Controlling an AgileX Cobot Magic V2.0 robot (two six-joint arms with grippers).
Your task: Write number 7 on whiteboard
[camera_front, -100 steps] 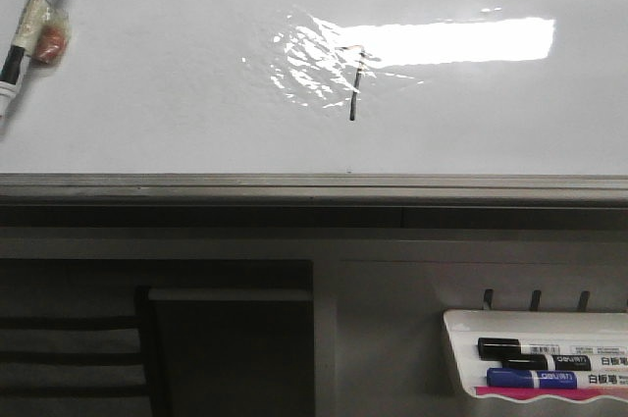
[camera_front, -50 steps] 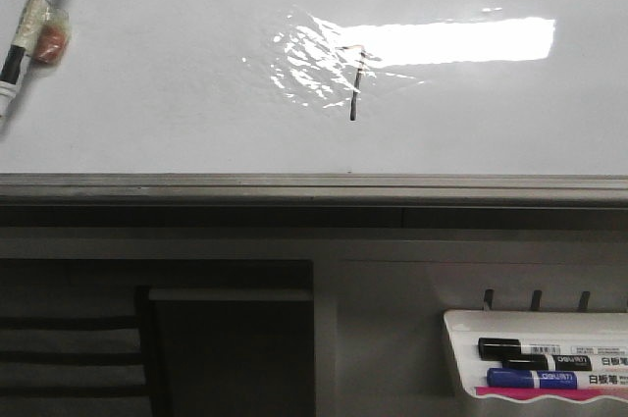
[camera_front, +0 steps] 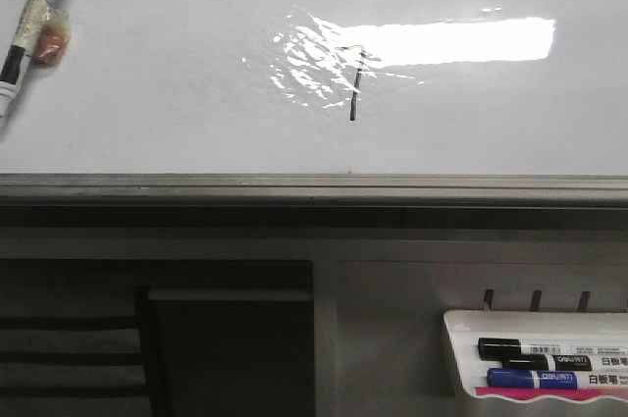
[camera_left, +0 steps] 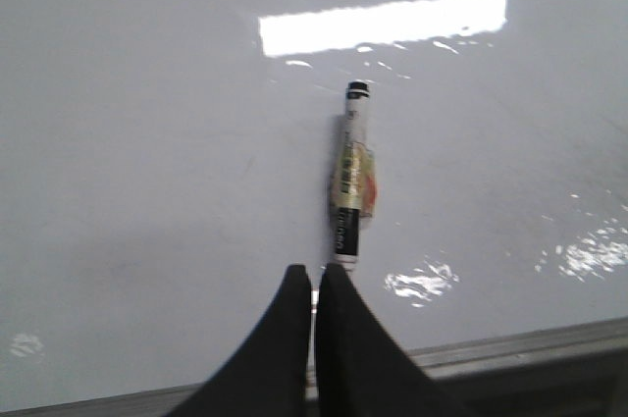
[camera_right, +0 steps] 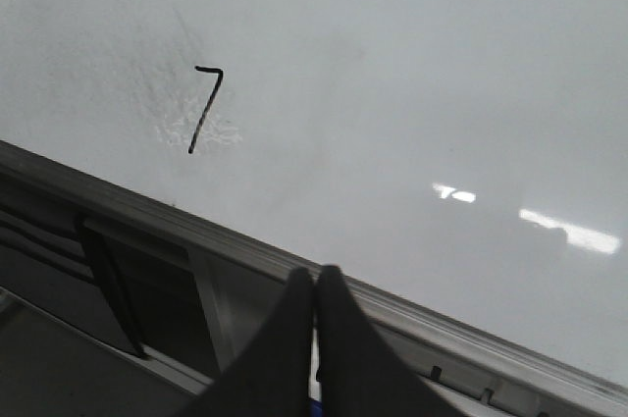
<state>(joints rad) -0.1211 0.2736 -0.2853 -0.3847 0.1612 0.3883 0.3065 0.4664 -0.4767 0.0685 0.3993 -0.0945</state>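
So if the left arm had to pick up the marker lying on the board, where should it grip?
Probably mid-barrel of the marker, near the taped label. It lies flat on the whiteboard, long axis pointing roughly at the left gripper, so come from above, jaws closing across the barrel's width. The left gripper is shut and must open first.

The whiteboard is glossy and smooth, throwing back a bright bar of glare. Along its lower edge runs a dull grey metal rail. Below the rail, a white plastic tray looks smooth. The marker on the whiteboard wears a paper-like label.
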